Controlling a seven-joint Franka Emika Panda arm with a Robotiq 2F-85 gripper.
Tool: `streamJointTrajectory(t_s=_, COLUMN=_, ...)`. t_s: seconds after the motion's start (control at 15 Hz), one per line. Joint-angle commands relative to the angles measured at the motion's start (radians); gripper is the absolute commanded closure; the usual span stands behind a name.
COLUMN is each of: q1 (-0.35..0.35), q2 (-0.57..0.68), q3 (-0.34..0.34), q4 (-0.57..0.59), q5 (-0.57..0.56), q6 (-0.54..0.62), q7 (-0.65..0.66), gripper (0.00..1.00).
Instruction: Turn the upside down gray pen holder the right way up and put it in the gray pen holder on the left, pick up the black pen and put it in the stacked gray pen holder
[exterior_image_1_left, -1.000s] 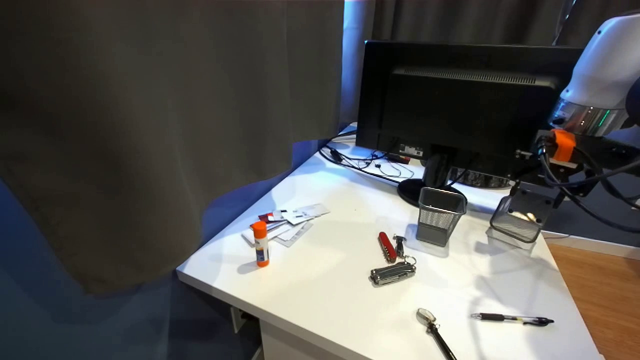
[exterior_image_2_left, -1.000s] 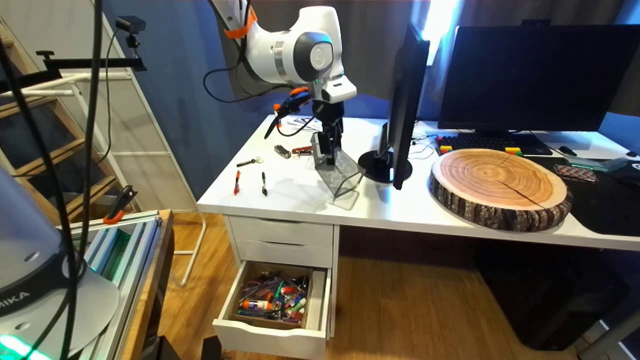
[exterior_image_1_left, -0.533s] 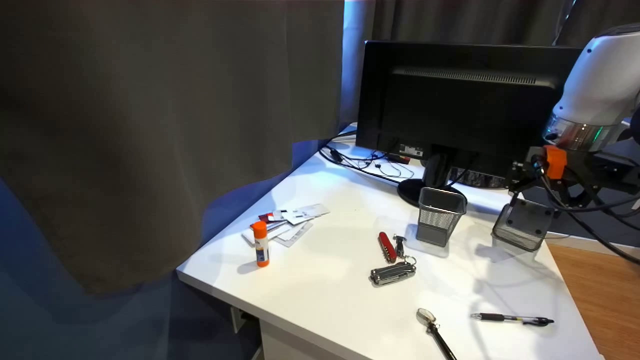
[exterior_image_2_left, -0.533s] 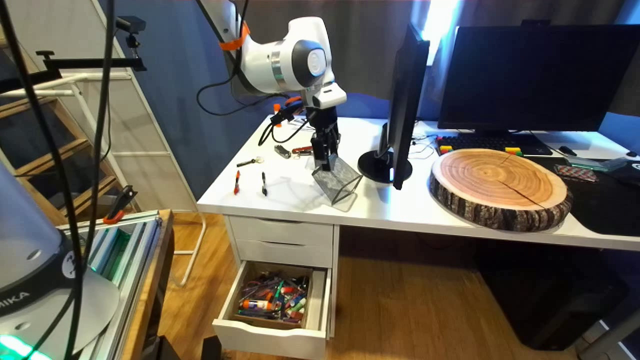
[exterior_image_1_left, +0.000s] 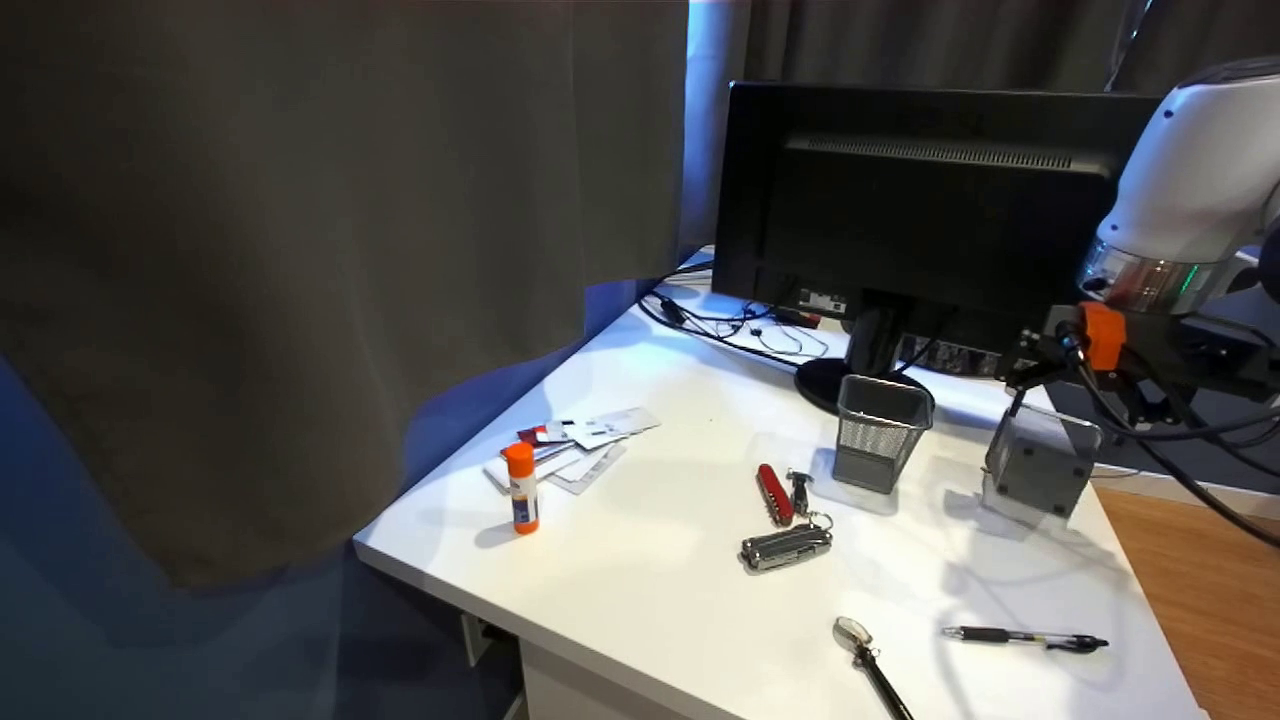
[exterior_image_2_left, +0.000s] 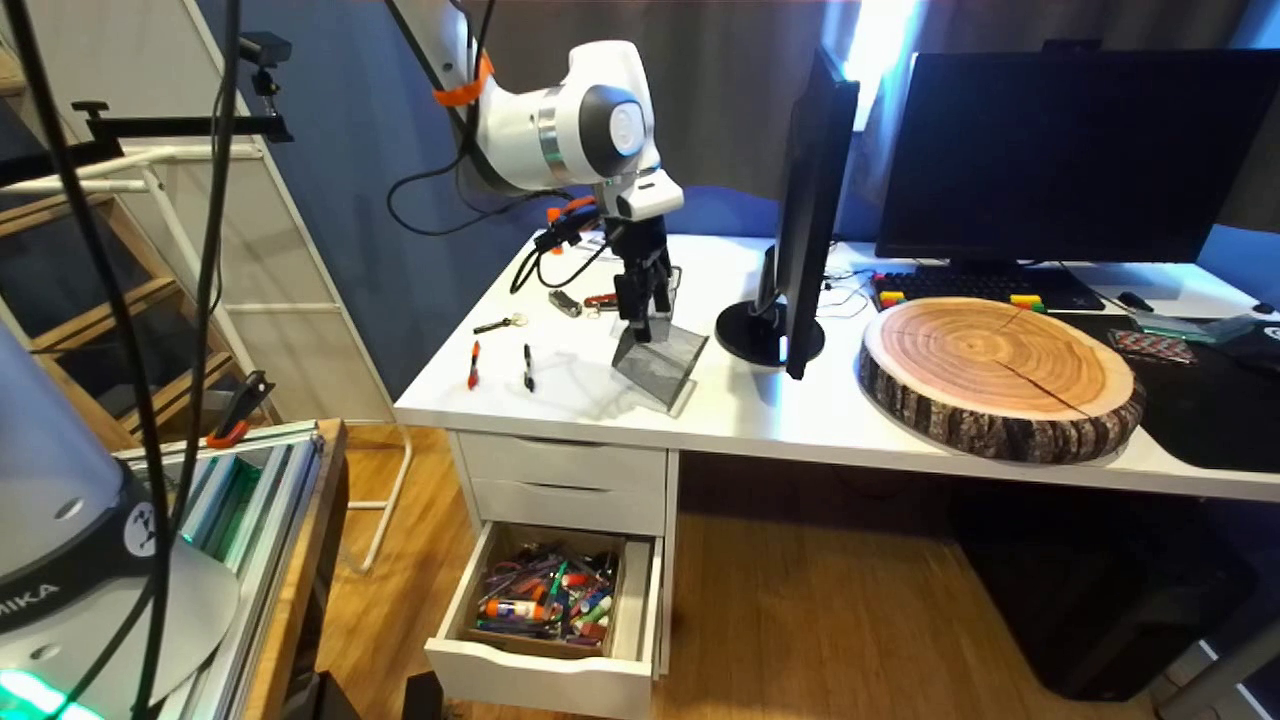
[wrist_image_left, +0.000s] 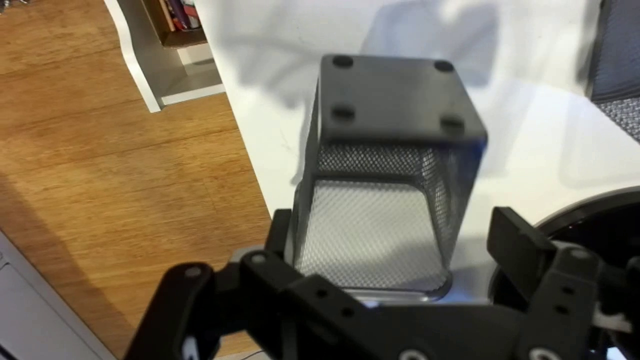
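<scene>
The upside down gray pen holder (wrist_image_left: 402, 100) is tipped over onto its side near the table's right-hand edge, its dark-footed base turned toward an exterior view (exterior_image_1_left: 1045, 475). My gripper (wrist_image_left: 392, 225) reaches around it with fingers spread. In the wrist view the left finger (wrist_image_left: 280, 227) is at the mesh wall, while a gap separates the right finger (wrist_image_left: 517, 245) from the holder. The gray pen holder on the left (exterior_image_1_left: 880, 435) stands upright with its mouth up; in an exterior view my gripper (exterior_image_2_left: 648, 322) mostly hides it. The black pen (exterior_image_1_left: 1025, 638) lies flat on the table.
A monitor's round foot (exterior_image_2_left: 735, 330) stands close beside the tipped holder. A red pocketknife (exterior_image_1_left: 774, 494), a multitool (exterior_image_1_left: 787, 548), a strapped key fob (exterior_image_1_left: 875, 670) and a glue stick (exterior_image_1_left: 522, 490) are on the table. A red pen (exterior_image_2_left: 473, 365) lies near the black one.
The arm has come down and slightly toward the pens. The holder has turned from tilted mouth-down to its side, its base now lower, and the fingers have spread away from it.
</scene>
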Motion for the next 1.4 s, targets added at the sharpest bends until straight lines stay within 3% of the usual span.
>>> streamJointTrajectory(t_s=0.0, q1=-0.017, q2=0.004, q3=0.032, q4=0.012, q5=0.023, q6=-0.029, q7=-0.002, gripper=0.00)
streamJointTrajectory(t_s=0.33, q1=-0.067, q2=-0.023, q3=0.061, q4=-0.013, q5=0.076, q6=-0.025, q7=-0.024, gripper=0.00)
streamJointTrajectory(t_s=0.6, q1=-0.174, q2=-0.051, q3=0.111, q4=-0.047, q5=0.168, q6=-0.007, q7=-0.133, gripper=0.00)
streamJointTrajectory(t_s=0.87, q1=-0.291, q2=-0.034, q3=0.173, q4=-0.054, q5=0.328, q6=-0.007, q7=-0.312, gripper=0.00)
streamJointTrajectory(t_s=1.33, q1=-0.421, q2=0.013, q3=0.272, q4=-0.049, q5=0.647, q6=-0.049, q7=-0.599, gripper=0.00)
